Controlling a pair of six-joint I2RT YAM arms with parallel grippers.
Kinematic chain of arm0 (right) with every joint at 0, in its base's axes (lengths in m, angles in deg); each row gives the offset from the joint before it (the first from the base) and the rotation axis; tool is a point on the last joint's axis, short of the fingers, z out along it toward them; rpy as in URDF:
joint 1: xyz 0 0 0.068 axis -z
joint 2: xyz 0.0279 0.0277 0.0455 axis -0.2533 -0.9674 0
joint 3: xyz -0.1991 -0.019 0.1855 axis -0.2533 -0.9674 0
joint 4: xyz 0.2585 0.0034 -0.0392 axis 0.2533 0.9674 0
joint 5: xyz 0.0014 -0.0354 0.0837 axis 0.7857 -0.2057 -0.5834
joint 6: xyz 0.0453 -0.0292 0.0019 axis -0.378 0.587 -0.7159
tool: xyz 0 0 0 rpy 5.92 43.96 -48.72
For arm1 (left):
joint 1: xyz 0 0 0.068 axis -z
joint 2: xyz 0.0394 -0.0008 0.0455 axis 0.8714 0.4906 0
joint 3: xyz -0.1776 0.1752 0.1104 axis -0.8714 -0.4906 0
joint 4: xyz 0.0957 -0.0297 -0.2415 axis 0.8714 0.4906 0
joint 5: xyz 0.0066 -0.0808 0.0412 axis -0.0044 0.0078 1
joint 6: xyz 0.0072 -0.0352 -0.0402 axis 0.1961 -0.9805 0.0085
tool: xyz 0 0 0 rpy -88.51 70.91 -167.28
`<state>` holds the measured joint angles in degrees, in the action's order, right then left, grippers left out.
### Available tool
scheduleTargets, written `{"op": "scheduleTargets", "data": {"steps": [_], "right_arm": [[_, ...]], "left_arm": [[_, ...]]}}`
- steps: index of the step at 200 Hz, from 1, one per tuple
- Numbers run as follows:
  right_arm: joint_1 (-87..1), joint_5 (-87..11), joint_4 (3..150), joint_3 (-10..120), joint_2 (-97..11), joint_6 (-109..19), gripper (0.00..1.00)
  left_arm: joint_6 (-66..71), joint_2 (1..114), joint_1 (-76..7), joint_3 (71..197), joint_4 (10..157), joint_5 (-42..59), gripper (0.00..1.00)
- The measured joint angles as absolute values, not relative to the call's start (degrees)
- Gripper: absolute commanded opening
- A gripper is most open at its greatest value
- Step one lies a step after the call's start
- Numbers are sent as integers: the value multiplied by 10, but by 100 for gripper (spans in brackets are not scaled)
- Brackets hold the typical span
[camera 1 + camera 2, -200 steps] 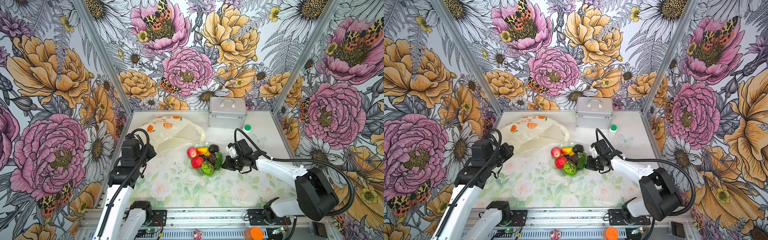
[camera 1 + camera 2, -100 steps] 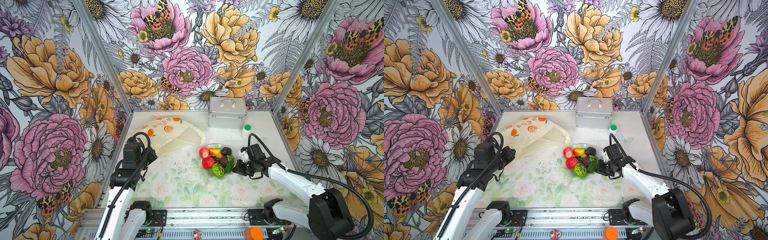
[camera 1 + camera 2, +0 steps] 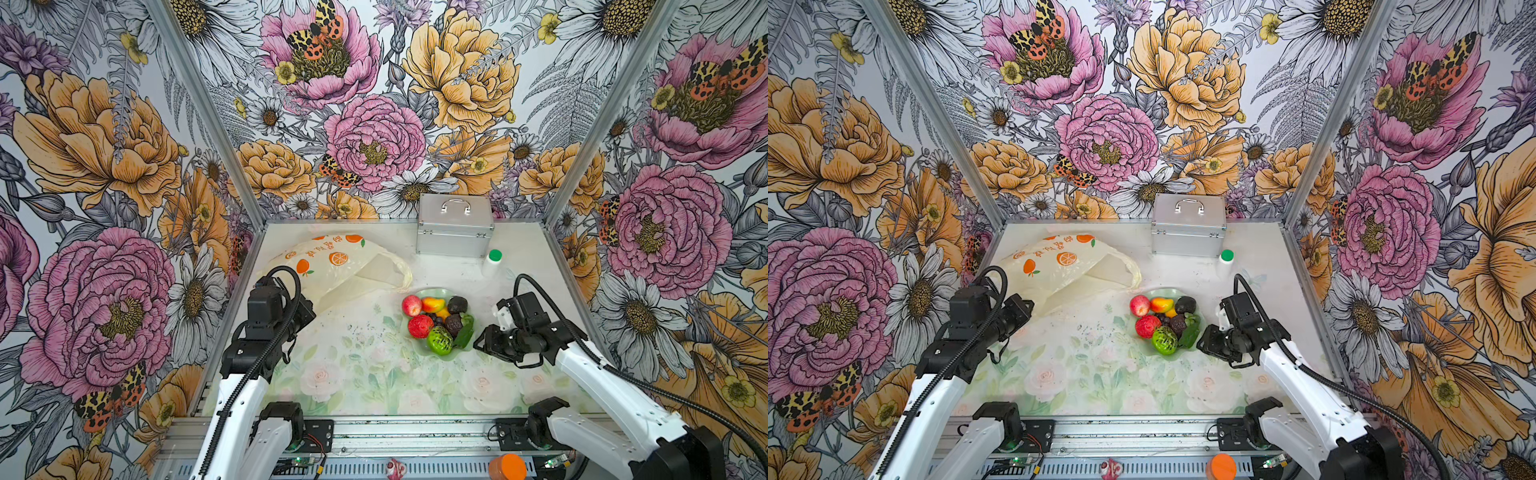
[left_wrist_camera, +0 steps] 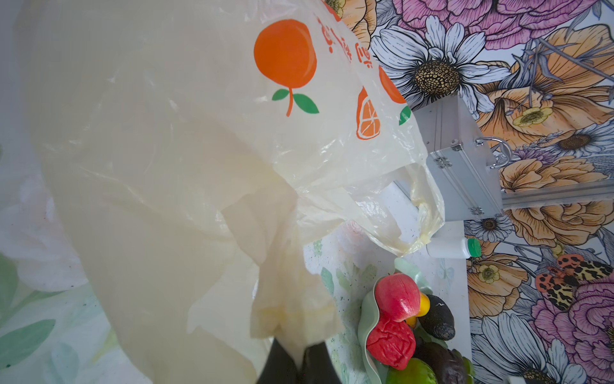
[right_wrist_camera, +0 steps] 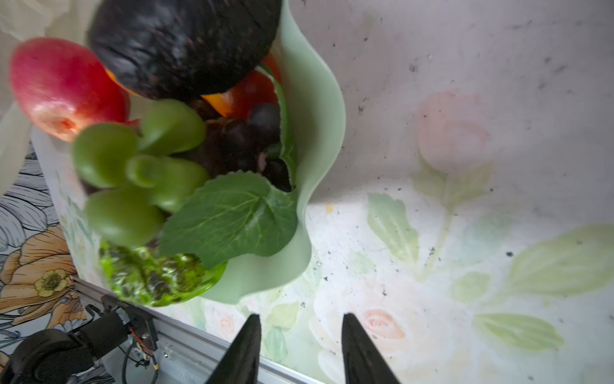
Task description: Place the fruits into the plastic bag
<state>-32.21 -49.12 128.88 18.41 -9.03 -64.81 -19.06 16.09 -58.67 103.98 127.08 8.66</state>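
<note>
The left gripper (image 4: pixel 297 354) clamps the plastic bag (image 4: pixel 166 149), probably to lift its mouth; the right gripper (image 5: pixel 301 319), jaws apart and empty, sits right of the fruits (image 3: pixel 438 322).

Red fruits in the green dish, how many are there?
2: the pink-red apple at the far-left side of the dish in both top views, and the red strawberry directly in front of it. Others could lie hidden underneath.
</note>
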Motion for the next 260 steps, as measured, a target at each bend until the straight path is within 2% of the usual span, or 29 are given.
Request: {"op": "scheduleTargets", "data": {"steps": [26, 50, 91, 136, 188, 260], "right_arm": [[-322, -482, 1358, 282, -68, -651, 64], [-322, -474, 1405, 384, -87, -648, 68], [-343, -450, 1457, 501, -195, -637, 79], [-410, -399, 1473, 545, -344, -622, 87], [-449, -344, 1483, 552, -427, -610, 89], [-452, -329, 1461, 552, -478, -601, 87]], "left_arm": [[-195, 156, -587, 1038, 1270, 81, 0], [-197, 155, -587, 1038, 1270, 77, 0], [-197, 155, -587, 1038, 1271, 69, 0], [-202, 151, -587, 1038, 1271, 62, 0], [-209, 142, -587, 1039, 1275, 59, 0], [-209, 140, -587, 1039, 1282, 59, 0]]}}
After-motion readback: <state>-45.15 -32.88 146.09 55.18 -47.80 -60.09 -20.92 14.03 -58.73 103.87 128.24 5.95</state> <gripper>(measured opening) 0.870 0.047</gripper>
